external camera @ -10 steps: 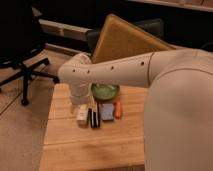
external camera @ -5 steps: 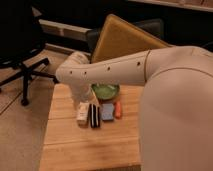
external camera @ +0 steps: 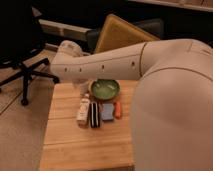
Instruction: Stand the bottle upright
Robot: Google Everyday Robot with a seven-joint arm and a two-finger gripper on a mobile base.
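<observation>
One striped block [external camera: 94, 114] beside bottle [external camera: 82, 111], jaws above

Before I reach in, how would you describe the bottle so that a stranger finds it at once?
On the wooden table, in front of the green bowl, four small things lie in a row. The bottle is the leftmost, lying just below the end effector; it alone is cream-white, beside a black-and-white block.
</observation>
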